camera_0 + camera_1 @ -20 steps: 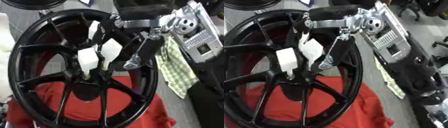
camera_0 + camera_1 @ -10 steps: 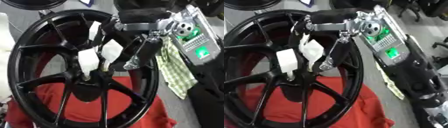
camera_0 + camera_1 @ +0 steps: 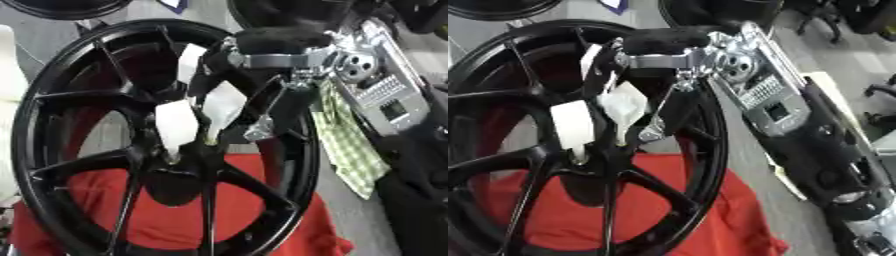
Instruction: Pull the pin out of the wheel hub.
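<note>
The right hand (image 3: 229,95) was reached into the wheel (image 3: 52,105), silver-tipped fingers (image 3: 178,124) open around the pin (image 3: 579,159) at the hub (image 3: 175,177), just below the fingertips.

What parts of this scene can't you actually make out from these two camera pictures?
- The big black spoked wheel: cut off by the bottom edge of both views.
- The left hand: in neither view.
</note>
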`<state>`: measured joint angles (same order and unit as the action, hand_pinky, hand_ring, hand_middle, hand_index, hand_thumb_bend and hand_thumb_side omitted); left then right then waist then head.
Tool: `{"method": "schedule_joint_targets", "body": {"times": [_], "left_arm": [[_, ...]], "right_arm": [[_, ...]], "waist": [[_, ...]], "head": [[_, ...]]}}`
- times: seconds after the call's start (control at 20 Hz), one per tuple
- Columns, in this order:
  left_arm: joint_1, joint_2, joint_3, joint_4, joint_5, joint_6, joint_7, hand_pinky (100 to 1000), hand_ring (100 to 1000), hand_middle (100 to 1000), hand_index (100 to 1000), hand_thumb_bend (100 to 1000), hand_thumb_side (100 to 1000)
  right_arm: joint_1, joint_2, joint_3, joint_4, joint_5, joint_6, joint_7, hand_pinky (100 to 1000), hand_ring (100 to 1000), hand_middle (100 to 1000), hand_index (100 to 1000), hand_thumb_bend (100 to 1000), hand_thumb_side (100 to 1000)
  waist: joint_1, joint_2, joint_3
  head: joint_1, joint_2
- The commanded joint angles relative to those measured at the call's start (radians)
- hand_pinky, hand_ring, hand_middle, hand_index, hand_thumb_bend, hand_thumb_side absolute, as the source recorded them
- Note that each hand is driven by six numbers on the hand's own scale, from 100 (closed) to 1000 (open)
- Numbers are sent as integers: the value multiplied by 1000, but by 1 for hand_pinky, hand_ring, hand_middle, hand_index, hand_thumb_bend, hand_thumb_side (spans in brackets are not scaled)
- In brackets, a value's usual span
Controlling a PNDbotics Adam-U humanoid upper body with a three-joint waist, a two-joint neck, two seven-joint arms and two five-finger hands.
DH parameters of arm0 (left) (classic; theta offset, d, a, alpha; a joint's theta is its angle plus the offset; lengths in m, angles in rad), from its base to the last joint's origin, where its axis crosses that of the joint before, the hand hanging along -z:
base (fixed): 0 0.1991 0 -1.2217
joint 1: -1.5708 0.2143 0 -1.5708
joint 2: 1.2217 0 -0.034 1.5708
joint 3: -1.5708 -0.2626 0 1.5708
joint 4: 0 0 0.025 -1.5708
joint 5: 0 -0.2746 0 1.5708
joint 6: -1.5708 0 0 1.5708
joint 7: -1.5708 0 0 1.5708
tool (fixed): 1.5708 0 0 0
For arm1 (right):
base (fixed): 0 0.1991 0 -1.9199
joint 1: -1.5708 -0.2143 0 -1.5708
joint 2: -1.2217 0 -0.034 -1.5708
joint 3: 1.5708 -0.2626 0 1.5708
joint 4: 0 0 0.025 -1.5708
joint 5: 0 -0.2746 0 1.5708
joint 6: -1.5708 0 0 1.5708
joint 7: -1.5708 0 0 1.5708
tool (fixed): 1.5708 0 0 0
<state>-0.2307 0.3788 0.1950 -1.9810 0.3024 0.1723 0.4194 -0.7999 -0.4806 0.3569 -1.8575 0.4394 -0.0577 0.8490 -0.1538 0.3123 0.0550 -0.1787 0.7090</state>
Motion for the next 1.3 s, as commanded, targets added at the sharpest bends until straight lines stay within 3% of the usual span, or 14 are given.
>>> {"method": "schedule_joint_targets", "body": {"times": [0.05,1.3], "left_arm": [[-12,11,5,-19,-7,1,-1,740,532,561,664,100,792],[-12,4,1,-19,-7,4,-7,742,530,561,664,100,795]], "right_arm": [[-11,-15,-13,-1,13,-4,-5,816,813,695,791,432,100],[-16,-42,-12,-11,28,-55,47,810,806,685,783,344,100]], "waist": [[10,-12,0],[14,-2,6]], "head": [[-6,-14],[-43,-48]]}}
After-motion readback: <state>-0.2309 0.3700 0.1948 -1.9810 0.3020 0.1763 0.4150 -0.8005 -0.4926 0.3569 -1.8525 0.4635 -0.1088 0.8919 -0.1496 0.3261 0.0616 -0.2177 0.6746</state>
